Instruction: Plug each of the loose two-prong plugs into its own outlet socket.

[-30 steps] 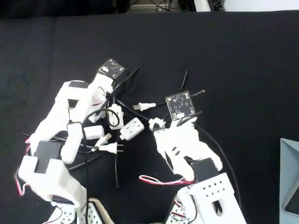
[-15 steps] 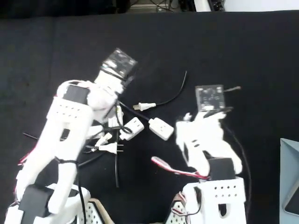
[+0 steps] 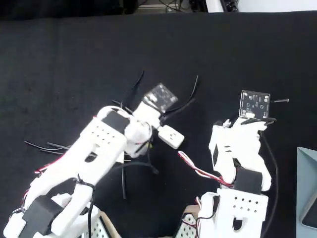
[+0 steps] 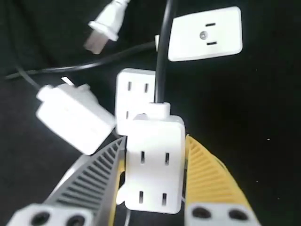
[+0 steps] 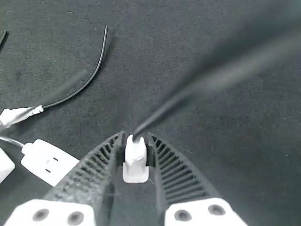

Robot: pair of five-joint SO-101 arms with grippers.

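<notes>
Left claw [image 4: 154, 140]: closed on outlet block [image 4: 155, 165], likely steadying it for insertion.
Right claw [image 5: 135, 137]: clamped on plug [image 5: 135, 165] by its body, probably for aiming it.
Beyond: spare socket [image 4: 204, 34] and loose plug [image 4: 106, 23] lie on table [image 4: 263, 117].

White plastic arms [image 3: 94, 153], red-and-white wires [image 3: 198, 171], grey and yellow ribbed gripper fingers [image 4: 96, 176].
</notes>
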